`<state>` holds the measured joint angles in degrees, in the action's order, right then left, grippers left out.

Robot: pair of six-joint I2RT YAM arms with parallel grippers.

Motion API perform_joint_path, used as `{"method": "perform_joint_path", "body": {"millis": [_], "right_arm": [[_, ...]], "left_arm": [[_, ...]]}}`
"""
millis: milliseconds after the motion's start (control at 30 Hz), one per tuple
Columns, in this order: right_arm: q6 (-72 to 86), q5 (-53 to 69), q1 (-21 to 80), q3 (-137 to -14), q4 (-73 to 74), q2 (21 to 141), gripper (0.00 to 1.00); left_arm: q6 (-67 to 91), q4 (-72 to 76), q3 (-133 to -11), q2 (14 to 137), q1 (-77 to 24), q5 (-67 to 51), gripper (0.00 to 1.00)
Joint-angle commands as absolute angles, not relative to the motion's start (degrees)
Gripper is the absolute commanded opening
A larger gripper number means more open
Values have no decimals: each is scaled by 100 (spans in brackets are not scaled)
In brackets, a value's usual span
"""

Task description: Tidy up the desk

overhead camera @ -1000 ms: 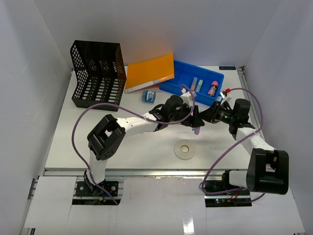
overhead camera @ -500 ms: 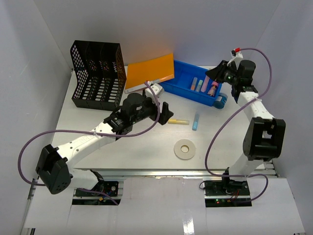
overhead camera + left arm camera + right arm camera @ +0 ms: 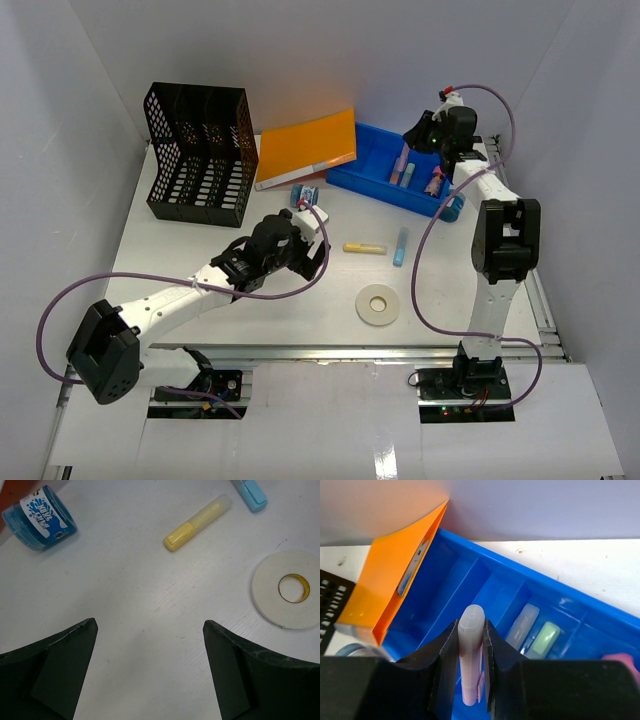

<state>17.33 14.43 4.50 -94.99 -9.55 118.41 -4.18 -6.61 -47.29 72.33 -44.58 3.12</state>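
Right pincer (image 3: 471, 630) is clamped on a pale lilac marker (image 3: 471, 652), which stands between the two fingers with its rounded cap poking past their tips. Just beyond and below it lies the blue tray (image 3: 470, 575), split into compartments. In the one just right of the fingers, a pale marker (image 3: 522, 625) and a green one (image 3: 546, 637) sit side by side (a pink thing shows at the far right edge, too cropped to name). To the left of this pincer an orange folder (image 3: 390, 585) meets the tray's end; whether it touches, I cannot tell.

Left pincer (image 3: 149, 627) hangs spread wide with nothing between its fingers, well above the desk (image 3: 140, 580), whose white top fills the wrist view beneath it. Ahead and slightly right lies a yellow highlighter (image 3: 199, 522), with a light blue highlighter (image 3: 250, 492) farther on, apart from it. Off to the right of the fingers a white tape roll (image 3: 290, 595) lies flat. Ahead to the left lies a blue jar (image 3: 39, 517) on its side. Seen from above, a black file rack (image 3: 200, 150) stands well beyond this pincer and to its left, at the desk's far corner.
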Motion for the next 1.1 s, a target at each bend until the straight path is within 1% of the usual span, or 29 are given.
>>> {"method": "perform_joint_path", "body": {"millis": [0,200,267,367,433,500,600,667,733,867,967,1067], "right_arm": [[1226,694,681,-10041,-1046,12142,11],[1015,118,729,-10018,-991,12326,14],[955,57,729,-9996,-993,12339,18],[911,160,729,-9940,-984,12349,36],[853,234,738,-9880,-992,12283,64],[766,297,738,-9786,-984,12156,75],[601,487,723,-9622,-977,11729,83],[336,841,688,-9359,-897,11229,85],[-249,1854,668,-9142,-635,10701,86],[-598,2719,690,-8636,751,9849,84],[-681,2751,745,-7968,1409,9366,83],[-642,2269,903,-7089,1741,8916,77]], "left_arm": [[-582,-560,-4764,7042,-4438,527,98],[-606,-591,-4757,7086,-4432,648,98],[-614,-589,-4755,7084,-4430,643,98],[-613,-580,-4746,7090,-4438,633,98],[-624,-568,-4726,7084,-4438,623,98],[-624,-535,-4711,7089,-4438,610,98],[-631,-536,-4696,7093,-4438,636,98],[-662,-551,-4690,7081,-4432,730,98],[-668,-580,-4685,7023,-4430,791,98],[-659,-590,-4685,6898,-4421,833,98],[-659,-614,-4685,6780,-4421,818,98],[-659,-615,-4675,6705,-4421,814,98]]}}
